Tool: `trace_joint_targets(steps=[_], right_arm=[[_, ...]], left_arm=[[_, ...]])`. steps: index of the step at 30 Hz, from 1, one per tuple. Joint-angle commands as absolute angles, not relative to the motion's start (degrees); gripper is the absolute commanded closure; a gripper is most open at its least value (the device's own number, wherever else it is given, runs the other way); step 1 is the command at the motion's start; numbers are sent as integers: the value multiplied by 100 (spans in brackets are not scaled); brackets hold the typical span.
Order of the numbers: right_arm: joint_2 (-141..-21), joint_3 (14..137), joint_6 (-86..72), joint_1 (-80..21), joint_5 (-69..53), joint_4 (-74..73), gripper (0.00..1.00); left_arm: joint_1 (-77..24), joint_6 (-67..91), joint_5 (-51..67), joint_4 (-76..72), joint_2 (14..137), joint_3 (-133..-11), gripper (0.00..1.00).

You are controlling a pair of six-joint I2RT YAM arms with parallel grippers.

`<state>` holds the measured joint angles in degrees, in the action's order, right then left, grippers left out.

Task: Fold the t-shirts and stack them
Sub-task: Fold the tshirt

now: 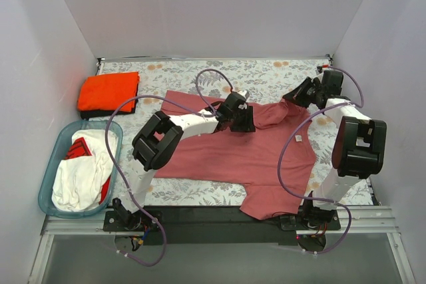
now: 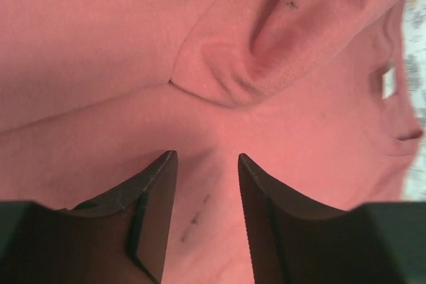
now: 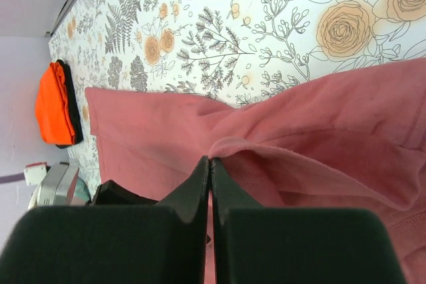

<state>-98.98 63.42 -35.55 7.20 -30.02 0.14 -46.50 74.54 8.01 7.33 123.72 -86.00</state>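
On the tabletop [image 1: 266, 71], the right tool [image 3: 210, 161] clamps the rose-red t-shirt [image 1: 226, 154]; the left tool [image 2: 206, 157], jaws apart, should pinch it squarely.

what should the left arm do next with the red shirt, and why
Probably lower the left gripper and close it on the rose-red shirt. Its jaws stand open just over wrinkled cloth, gripping nothing, while the right gripper is shut on a raised fold at the shirt's far right edge. A second hold seems needed before any fold.
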Motion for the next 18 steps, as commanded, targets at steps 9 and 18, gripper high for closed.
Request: trace_joint_targets(steps=[9,18], right_arm=[[-10195,6504,-3753,677,-3234,501,99],[-10274,6451,-3735,677,-3287,501,99]], left_arm=[[-5686,4334,-1828,-615,12559,-8841,67],[-5818,3411,-2127,-1081,12832,-8938,62]])
